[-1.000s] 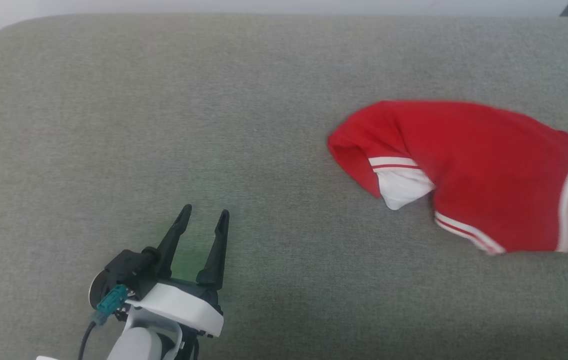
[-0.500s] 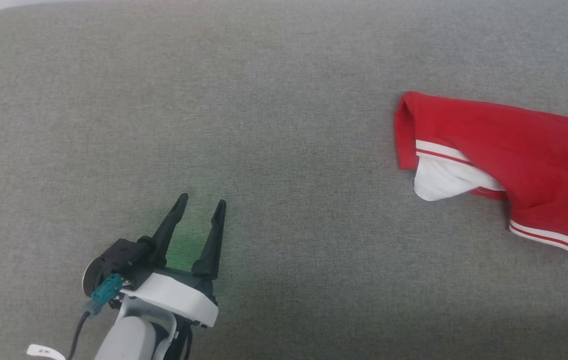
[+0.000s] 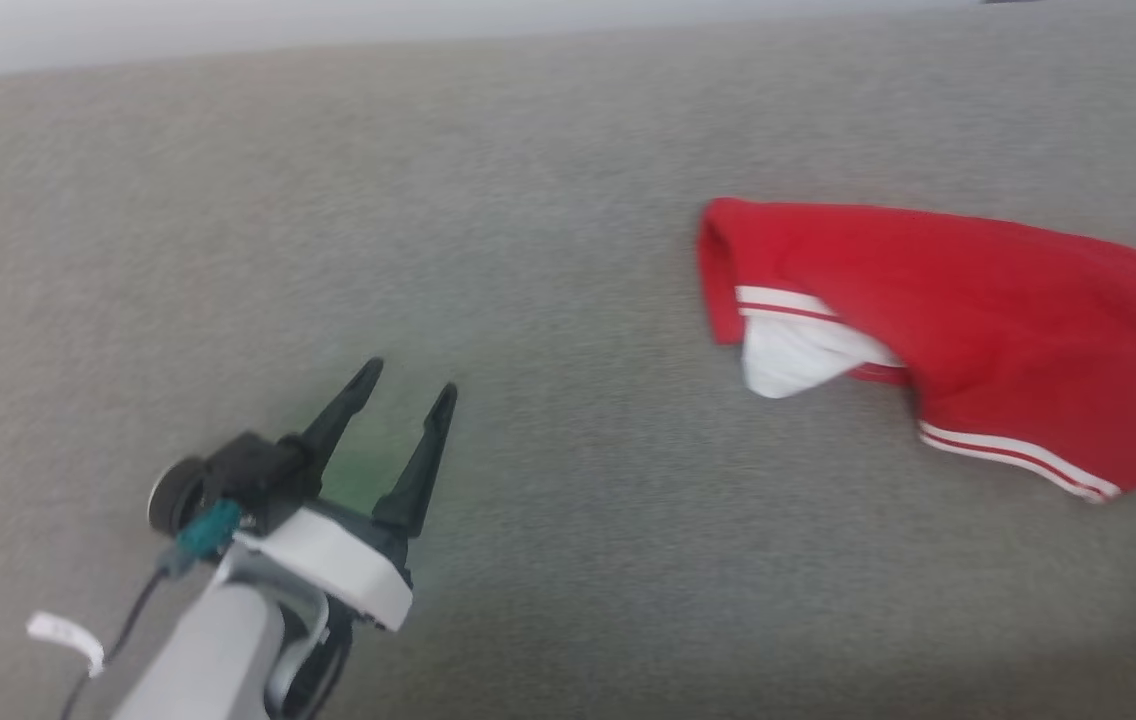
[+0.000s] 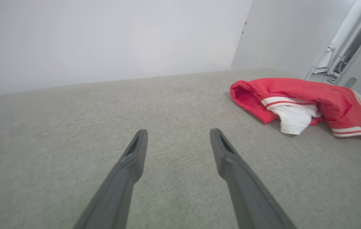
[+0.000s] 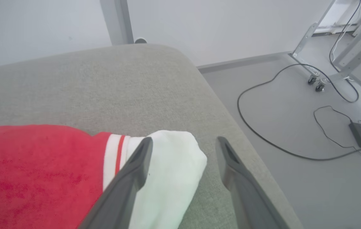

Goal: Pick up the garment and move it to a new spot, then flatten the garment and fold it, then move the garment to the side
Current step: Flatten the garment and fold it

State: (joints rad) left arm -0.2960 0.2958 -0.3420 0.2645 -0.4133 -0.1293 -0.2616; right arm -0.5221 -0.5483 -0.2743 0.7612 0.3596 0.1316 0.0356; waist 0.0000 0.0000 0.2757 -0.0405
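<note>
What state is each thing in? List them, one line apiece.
Soft bright red T-shirt with white sleeve ends: crumpled, lying on the cushion, held by neither gripper.
Left gripper with two dark fingers: open, empty, above bare cushion.
Right gripper: open, over the shirt's white sleeve end.
Grey fabric cushion: flat, bearing the shirt.

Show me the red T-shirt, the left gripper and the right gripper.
red T-shirt (image 3: pixel 978 320), head view, red body
left gripper (image 3: pixel 410 375), head view, between fingertips
right gripper (image 5: pixel 184 139), right wrist view, between fingertips
</note>
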